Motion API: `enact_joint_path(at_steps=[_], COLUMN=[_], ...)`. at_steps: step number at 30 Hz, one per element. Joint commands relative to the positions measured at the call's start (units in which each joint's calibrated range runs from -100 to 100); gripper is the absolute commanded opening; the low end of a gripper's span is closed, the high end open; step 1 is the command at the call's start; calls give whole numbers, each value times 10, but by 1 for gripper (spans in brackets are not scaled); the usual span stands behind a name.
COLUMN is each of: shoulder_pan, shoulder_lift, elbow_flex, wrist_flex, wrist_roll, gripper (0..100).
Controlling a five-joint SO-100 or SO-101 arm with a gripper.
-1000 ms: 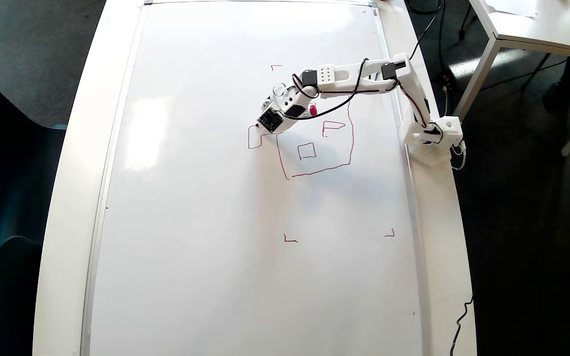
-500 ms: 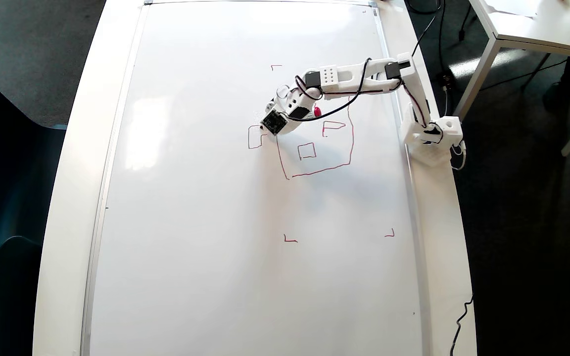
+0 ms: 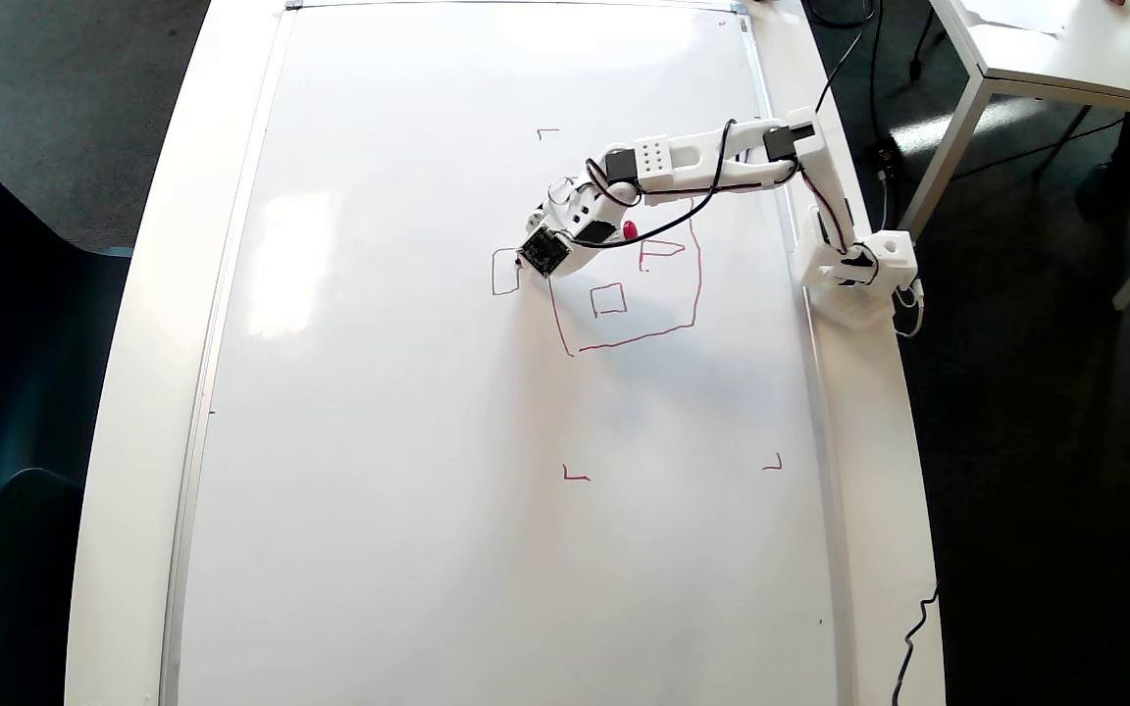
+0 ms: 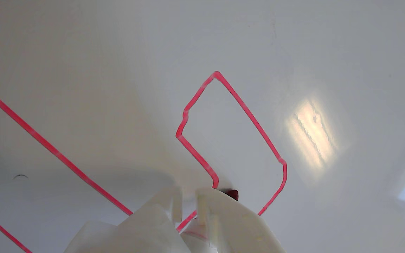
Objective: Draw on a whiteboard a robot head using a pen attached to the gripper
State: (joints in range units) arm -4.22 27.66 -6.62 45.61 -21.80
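Note:
The whiteboard [image 3: 408, 412] fills the table. On it is the red robot head [image 3: 694, 284]: a rough square outline holding a small square and a flag-like shape, with a small box [image 3: 494, 275] to its left. My white gripper [image 3: 529, 261] hovers between that box and the outline's corner. In the wrist view the gripper [image 4: 188, 192] enters from below with its jaws nearly together. The pen's dark red tip [image 4: 233, 194] pokes out beside the right finger, touching the whiteboard [image 4: 83, 70] at the small box's [image 4: 251, 119] open corner. The pen's red end [image 3: 631, 230] shows beside the wrist.
The arm's base [image 3: 854, 275] is fixed on the white table rim at the right. Small red corner marks [image 3: 575, 476] [image 3: 773, 463] [image 3: 547, 130] lie on the board. A second table [image 3: 1065, 59], cables and a dark chair [image 3: 6, 412] stand off the table.
The gripper has slid a little toward the bottom of the overhead view, along the small box's right side, and the forearm has shifted slightly with it.

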Motion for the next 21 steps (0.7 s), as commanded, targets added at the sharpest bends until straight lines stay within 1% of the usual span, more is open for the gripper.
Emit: enact_joint_path(at_steps=[1, 15, 18, 20, 21], shoulder_pan=[-18, -20, -15, -14, -13], shoulder_lift=[-14, -41, -72, -101, -135], elbow_flex=[2, -16, -24, -24, -24], wrist_flex=[9, 8, -25, -36, -40], wrist_roll=[-3, -1, 2, 10, 28], gripper=[1, 1, 1, 1, 1])
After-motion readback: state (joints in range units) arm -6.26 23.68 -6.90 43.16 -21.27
